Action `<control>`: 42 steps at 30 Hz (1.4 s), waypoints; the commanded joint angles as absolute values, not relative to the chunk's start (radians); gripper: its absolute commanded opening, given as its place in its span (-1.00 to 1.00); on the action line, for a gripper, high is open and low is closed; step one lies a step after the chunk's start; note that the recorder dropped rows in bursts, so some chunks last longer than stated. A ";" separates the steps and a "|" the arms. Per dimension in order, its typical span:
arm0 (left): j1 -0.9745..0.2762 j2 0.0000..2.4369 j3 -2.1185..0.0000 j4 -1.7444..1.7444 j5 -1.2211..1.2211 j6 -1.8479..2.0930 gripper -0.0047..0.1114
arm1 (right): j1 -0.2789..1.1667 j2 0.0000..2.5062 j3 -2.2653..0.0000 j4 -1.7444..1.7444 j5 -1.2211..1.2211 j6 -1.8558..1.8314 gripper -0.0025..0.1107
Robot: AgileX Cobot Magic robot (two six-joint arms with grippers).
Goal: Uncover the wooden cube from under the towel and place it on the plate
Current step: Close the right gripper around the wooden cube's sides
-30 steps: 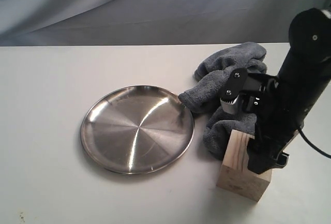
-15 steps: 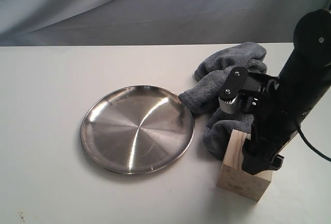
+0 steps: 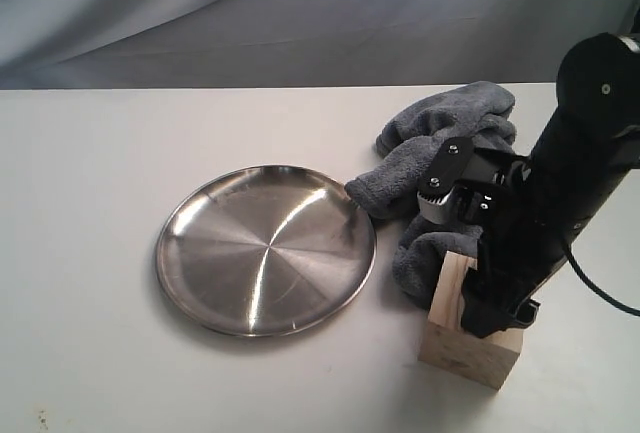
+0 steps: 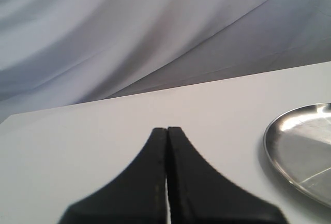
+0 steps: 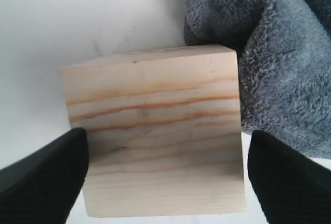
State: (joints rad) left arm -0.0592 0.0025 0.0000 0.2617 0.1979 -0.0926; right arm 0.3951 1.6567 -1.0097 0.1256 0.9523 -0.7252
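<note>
Right claw (image 5: 164,154) had dropped lower over the cube (image 3: 470,351) than a second earlier. Cube, towel and plate hadn't shifted.

Jaws were apart, straddling the cube. One finger (image 5: 46,177) looked to be touching a side face. The other stood just off the opposite face, with a sliver of table showing between. Not clamped yet, my read. Fingers sat square to the block, presumably so closing would pinch flat parallel sides, not corners.

Cube sat on the table (image 3: 100,173), fully uncovered, upright, its far side touching the towel (image 3: 440,148). Towel was bunched behind it, clear of the top, which gave the claw open access from above. One fold lay just beside a finger, a snag risk on closing.

Plate (image 3: 265,248) was bare, near the cube on its left. Its rim was touching the towel's edge or just beside it; couldn't tell which.

Left claw (image 4: 166,131) was pressed together, empty, parked over the table near the plate's other side, out of the right arm's path.

Judged step: close, lift, carry to plate.
</note>
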 commanded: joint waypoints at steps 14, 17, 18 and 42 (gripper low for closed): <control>-0.058 0.000 0.000 0.256 0.187 -0.097 -0.92 | 0.399 1.680 -1.002 0.138 0.922 -0.732 0.75; -0.058 0.000 0.000 0.256 0.187 -0.097 -0.92 | 0.399 1.678 -1.002 0.131 0.922 -0.732 0.75; -0.058 0.000 0.000 0.256 0.187 -0.097 -0.92 | 0.399 1.675 -1.002 0.131 0.925 -0.732 0.75; -0.058 0.000 0.000 0.256 0.187 -0.097 -0.92 | 0.399 1.625 -1.081 0.149 1.086 -0.694 0.90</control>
State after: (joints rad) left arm -0.0592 0.0025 0.0000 0.2617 0.1979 -0.0926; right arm 0.3969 1.6142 -1.0754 0.1377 1.0786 -0.6960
